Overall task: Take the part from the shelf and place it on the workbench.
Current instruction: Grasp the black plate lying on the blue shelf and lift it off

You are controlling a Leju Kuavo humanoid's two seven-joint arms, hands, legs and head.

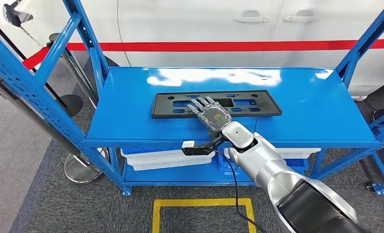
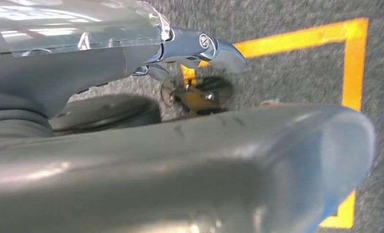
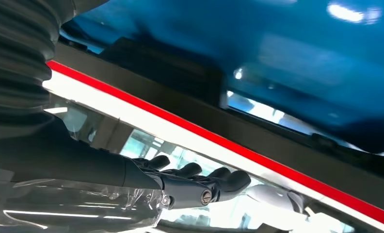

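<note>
I see right hand (image 1: 210, 113) flat atop black part (image 1: 170, 105), fingers extended, nothing grasped; palm-down reach likely precedes grip. Part flat on blue shelf (image 1: 301, 107) under hand. Left hand (image 2: 200, 48) hanging, state indeterminate.

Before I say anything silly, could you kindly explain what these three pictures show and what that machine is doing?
It is a humanoid robot with silver arms and many-fingered hands. The wide picture is its head camera, looking down at a blue metal shelf in front of a white car behind a red barrier belt. A long flat black plastic part with cut-outs lies on the shelf's top. The right hand lies over the part's middle, fingers extended; whether it grips yet is unclear. The other two pictures come from wrist cameras and are turned. The right one looks along that hand's dark fingers. The left hand hangs over grey carpet with yellow floor tape.
</note>
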